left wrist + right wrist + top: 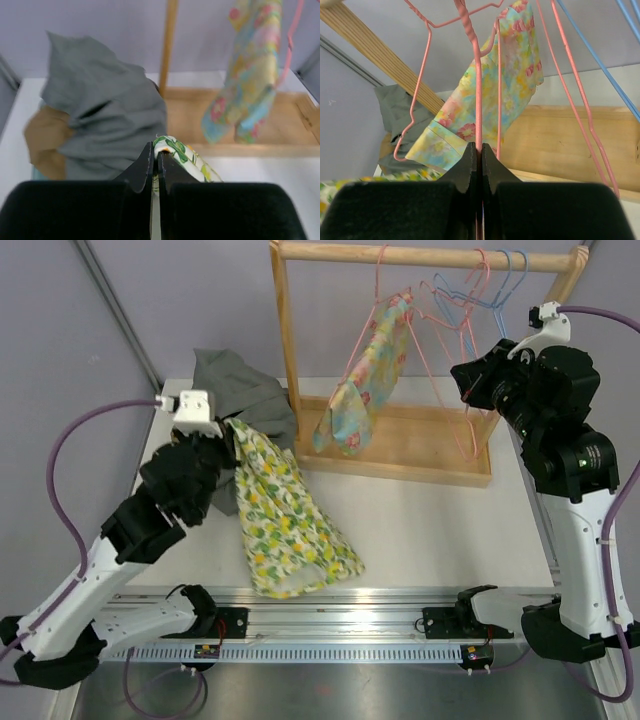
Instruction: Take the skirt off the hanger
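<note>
Your lemon-print skirt (285, 525) is held up over the table (450, 530). It is off the wooden rack (400, 255), and no hanger shows in it. Its long axis runs from the back left toward the near edge. The waist end is pinched in your left gripper (225, 440), whose fingers are closed tight on a fold of the cloth, so the rest of the skirt trails away from them toward the arm bases.

Your right gripper (468, 380) is well apart at the rack, clamped shut on the wire of a pink wire hanger (478, 100) that looks bare. The left arm is the one on the skirt, so I'd judge the next move to be carrying it to the back left, then letting go.

A floral garment (365, 375) hangs on the rack, and a grey garment (245, 390) is heaped just behind the left gripper.
</note>
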You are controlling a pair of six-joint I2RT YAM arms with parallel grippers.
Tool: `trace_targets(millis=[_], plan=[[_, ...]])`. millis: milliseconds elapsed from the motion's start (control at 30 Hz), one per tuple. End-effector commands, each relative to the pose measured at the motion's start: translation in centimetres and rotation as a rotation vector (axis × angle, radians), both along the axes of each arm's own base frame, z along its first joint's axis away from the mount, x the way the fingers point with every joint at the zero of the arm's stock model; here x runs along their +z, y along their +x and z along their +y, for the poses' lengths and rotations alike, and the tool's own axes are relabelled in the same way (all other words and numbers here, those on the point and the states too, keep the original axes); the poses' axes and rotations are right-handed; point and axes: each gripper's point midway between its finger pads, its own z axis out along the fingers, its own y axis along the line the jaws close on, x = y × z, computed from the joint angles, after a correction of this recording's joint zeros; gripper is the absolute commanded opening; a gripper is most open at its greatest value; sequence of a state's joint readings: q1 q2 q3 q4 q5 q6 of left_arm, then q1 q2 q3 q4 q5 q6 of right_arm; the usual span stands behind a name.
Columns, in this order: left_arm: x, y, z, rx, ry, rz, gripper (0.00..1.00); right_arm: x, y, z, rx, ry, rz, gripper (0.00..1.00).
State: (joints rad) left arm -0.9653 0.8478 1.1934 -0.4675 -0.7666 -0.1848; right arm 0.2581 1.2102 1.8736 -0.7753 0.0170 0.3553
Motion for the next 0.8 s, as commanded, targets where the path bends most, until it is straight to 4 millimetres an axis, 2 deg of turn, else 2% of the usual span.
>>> trace_targets(millis=[0, 67, 100, 133, 167, 200, 233, 267, 300, 333, 367, 400, 467, 500, 533, 567, 600, 633, 667, 733, 767], plan=[[8.3, 4.7, 2.1, 0.022, 0.058, -0.206, 0.0, 1.3, 0.8, 0.1, -0.006, 0.015, -0.069, 0.0], [10.9, 7.3, 3.1, 0.056, 0.037, -0.247, 0.0, 0.7, 1.1, 0.2, -0.005, 0.022, -0.059, 0.0], [15.5, 7.9, 5.1, 0.078, -0.005, -0.34, 0.0, -0.1, 1.5, 0.3, -0.006, 0.02, -0.041, 0.0], [16.7, 9.2, 5.2, 0.075, -0.026, -0.355, 0.0, -0.2, 1.6, 0.5, -0.001, 0.024, -0.04, 0.0], [16.5, 11.9, 4.4, 0.053, -0.011, -0.342, 0.0, -0.7, 1.8, 0.5, 0.0, 0.024, -0.029, 0.0], [20.8, 12.1, 6.1, 0.097, -0.038, -0.438, 0.0, -0.9, 1.8, 0.5, -0.003, 0.023, -0.024, 0.0], [21.9, 13.2, 6.3, 0.108, -0.039, -0.452, 0.0, -1.1, 1.8, 0.5, -0.002, 0.022, -0.021, 0.0], [20.7, 17.4, 5.5, 0.1, -0.013, -0.409, 0.0, -1.4, 1.9, 0.4, -0.008, 0.02, -0.014, 0.0], [24.4, 16.9, 7.0, 0.125, -0.051, -0.465, 0.0, -1.6, 1.8, 0.4, -0.007, 0.019, -0.01, 0.0], [25.0, 17.9, 7.3, 0.132, -0.061, -0.466, 0.0, -1.7, 1.8, 0.5, -0.004, 0.019, -0.006, 0.0], [22.2, 21.9, 6.9, 0.137, -0.039, -0.393, 0.0, -2.0, 1.8, 0.5, -0.005, 0.017, 0.001, 0.0], [22.1, 22.8, 7.6, 0.154, -0.038, -0.397, 0.0, -2.0, 1.7, 0.5, -0.004, 0.016, -0.001, 0.0], [19.5, 25.5, 7.9, 0.14, -0.081, -0.354, 0.0, -2.1, 1.6, 0.4, -0.004, 0.019, 0.002, 0.0], [17.3, 27.0, 9.0, 0.15, -0.136, -0.308, 0.0, -2.1, 1.7, 0.4, -0.007, 0.018, -0.002, 0.0], [12.0, 29.2, 9.1, 0.149, -0.149, -0.203, 0.0, -2.3, 1.7, 0.5, -0.004, 0.017, 0.003, 0.0], [9.5, 30.1, 9.2, 0.137, -0.176, -0.164, 0.0, -2.3, 1.8, 0.5, -0.002, 0.017, 0.003, 0.0], [7.1, 30.7, 9.8, 0.141, -0.2, -0.114, 0.0, -2.4, 1.9, 0.5, -0.004, 0.016, 0.007, 0.0], [5.2, 30.7, 9.3, 0.121, -0.235, -0.074, 0.0, -2.4, 2.0, 0.5, -0.004, 0.018, 0.006, 0.0], [-0.3, 31.0, 9.2, 0.13, -0.237, 0.024, 0.0, -2.4, 2.1, 0.6, -0.001, 0.02, 0.006, 0.0], [-3.7, 30.0, 9.0, 0.145, -0.295, 0.088, 0.02, -2.5, 2.4, 0.7, 0.0, 0.02, 0.005, 0.0], [-7.8, 29.4, 9.3, 0.178, -0.305, 0.168, 0.06, -2.2, 2.5, 0.8, 0.002, 0.022, -0.001, 0.0]])
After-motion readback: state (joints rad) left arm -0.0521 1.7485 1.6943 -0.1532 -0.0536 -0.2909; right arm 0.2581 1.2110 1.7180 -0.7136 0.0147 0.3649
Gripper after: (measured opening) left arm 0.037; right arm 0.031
